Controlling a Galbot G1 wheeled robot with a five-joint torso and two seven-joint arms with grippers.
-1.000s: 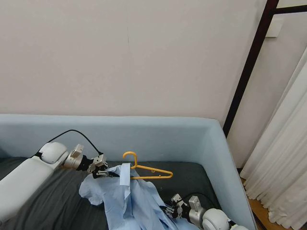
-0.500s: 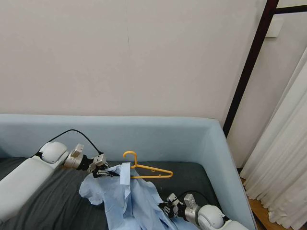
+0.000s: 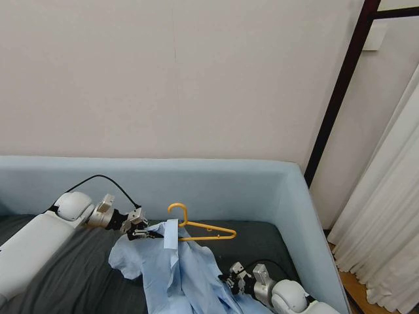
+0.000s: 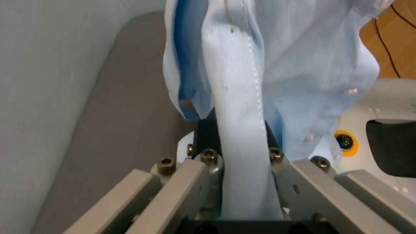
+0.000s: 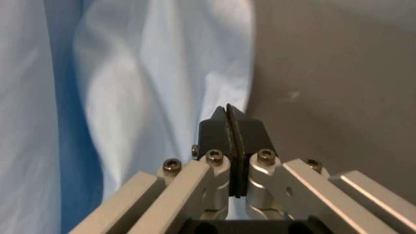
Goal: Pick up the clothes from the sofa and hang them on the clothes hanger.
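Sofa [image 3: 288,196] seat: shirt [image 3: 177,275] runs lengthwise from collar at hanger [image 3: 209,232] down toward robot. Left gripper [image 3: 145,232] clamped on collar fold, nearest hanger. Right gripper [image 3: 230,280] pinched closed, seemingly empty, at shirt's lower edge.

No legible txt anywhere.

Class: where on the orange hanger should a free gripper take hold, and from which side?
Likely the bare right arm of the orange hanger, from above: it lies roughly flat, its left end under the light blue shirt clamped by the left gripper.
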